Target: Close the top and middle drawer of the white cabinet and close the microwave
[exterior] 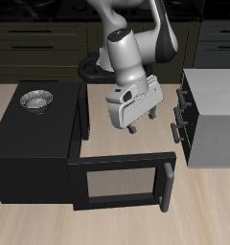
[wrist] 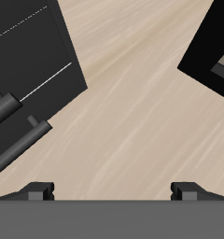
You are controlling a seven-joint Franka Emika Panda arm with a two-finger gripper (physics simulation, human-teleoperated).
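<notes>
The black microwave stands at the left of the table, and its glass door is swung wide open toward the white cabinet, bar handle at the free end. The white cabinet stands across from it, its drawer face with dark handles turned toward the microwave. The drawers sit flush with that face. My gripper hangs open over the bare table between the two, holding nothing. In the wrist view the gripper has its fingertips spread wide, with the cabinet's handles and the microwave to either side.
A small metal bowl sits on top of the microwave. Dark cabinets with long handles line the back. Wooden tabletop lies beneath the gripper.
</notes>
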